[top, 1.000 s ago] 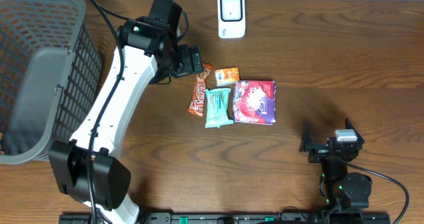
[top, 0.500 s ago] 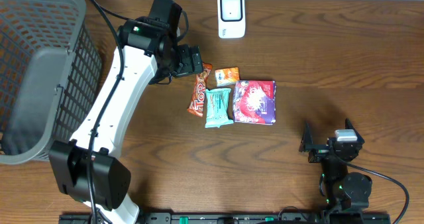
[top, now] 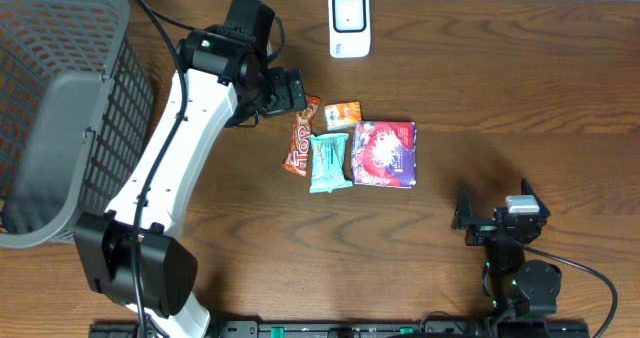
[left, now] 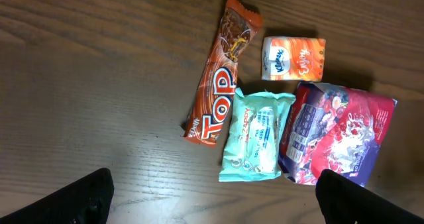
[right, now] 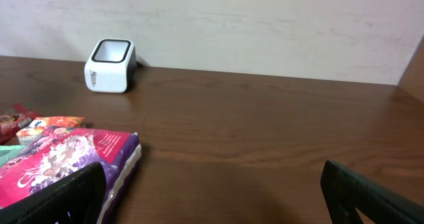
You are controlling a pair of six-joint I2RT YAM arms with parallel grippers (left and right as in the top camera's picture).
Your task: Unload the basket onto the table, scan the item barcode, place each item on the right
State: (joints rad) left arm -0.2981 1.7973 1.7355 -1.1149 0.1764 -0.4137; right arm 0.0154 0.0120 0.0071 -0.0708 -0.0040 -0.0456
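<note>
Four snack items lie together mid-table: an orange-brown TOP bar (top: 302, 136) (left: 217, 85), a small orange packet (top: 343, 115) (left: 293, 58), a teal packet (top: 327, 163) (left: 257, 136) and a purple-red pouch (top: 385, 153) (left: 338, 134) (right: 59, 161). The white barcode scanner (top: 349, 24) (right: 110, 66) stands at the table's far edge. My left gripper (top: 285, 91) (left: 215, 194) hovers open just up-left of the TOP bar, holding nothing. Open and empty, my right gripper (top: 494, 208) (right: 215, 194) rests low near the front right, facing the pouch and scanner.
A large grey mesh basket (top: 60, 108) fills the left side of the table. The white left arm (top: 170, 168) stretches diagonally from the front edge to the snacks. Bare brown wood lies between the pouch and the right gripper.
</note>
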